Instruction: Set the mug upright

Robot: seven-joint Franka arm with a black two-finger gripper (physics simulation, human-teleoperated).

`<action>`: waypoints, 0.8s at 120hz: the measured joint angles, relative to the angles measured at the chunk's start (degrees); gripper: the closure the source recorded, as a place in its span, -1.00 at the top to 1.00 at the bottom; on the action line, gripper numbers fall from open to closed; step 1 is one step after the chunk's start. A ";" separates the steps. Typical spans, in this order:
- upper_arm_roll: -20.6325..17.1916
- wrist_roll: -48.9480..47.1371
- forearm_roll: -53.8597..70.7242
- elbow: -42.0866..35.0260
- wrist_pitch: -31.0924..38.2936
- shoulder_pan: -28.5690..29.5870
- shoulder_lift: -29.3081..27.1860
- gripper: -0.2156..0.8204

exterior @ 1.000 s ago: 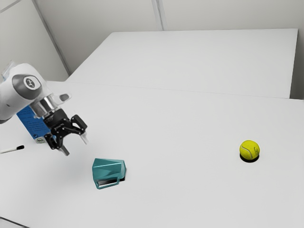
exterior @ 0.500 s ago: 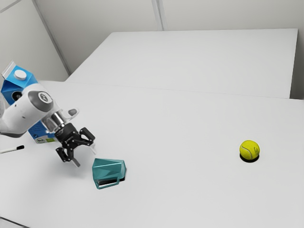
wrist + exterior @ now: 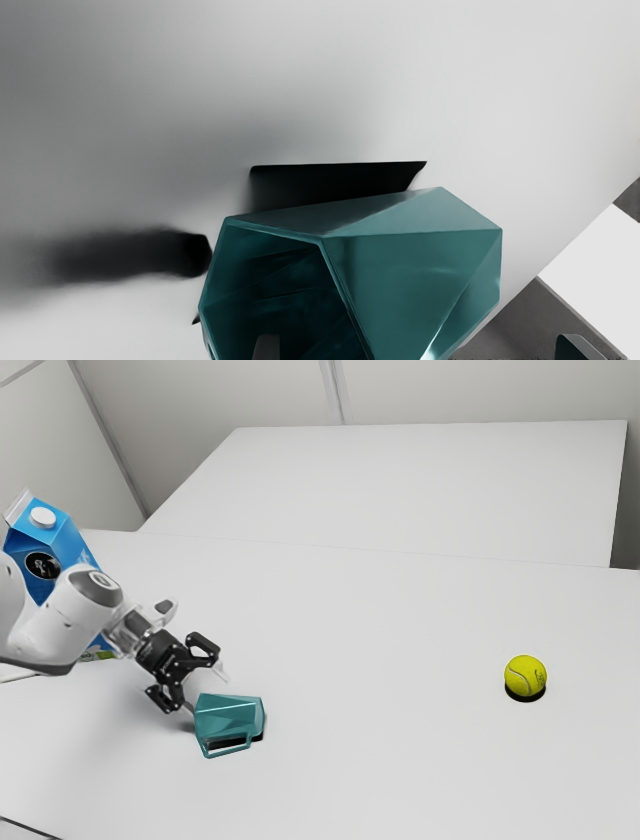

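One teal mug (image 3: 232,712) on its side, end effector (image 3: 206,692) at its mouth, fingers apart

Glossy mug (image 3: 390,275), smooth matt tabletop (image 3: 390,650)

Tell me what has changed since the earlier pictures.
The open gripper has moved down and toward the exterior view's right, up to the mug; nothing has been grasped. The mug, lying on its side, the tennis ball and the blue carton stayed put.
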 joint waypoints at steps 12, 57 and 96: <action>-0.46 0.35 -2.47 -0.33 0.05 -0.21 0.80 0.58; -2.59 0.83 -3.61 0.44 0.50 -1.01 0.50 -0.52; -4.83 0.05 -3.00 1.07 0.85 -1.78 -1.94 -0.86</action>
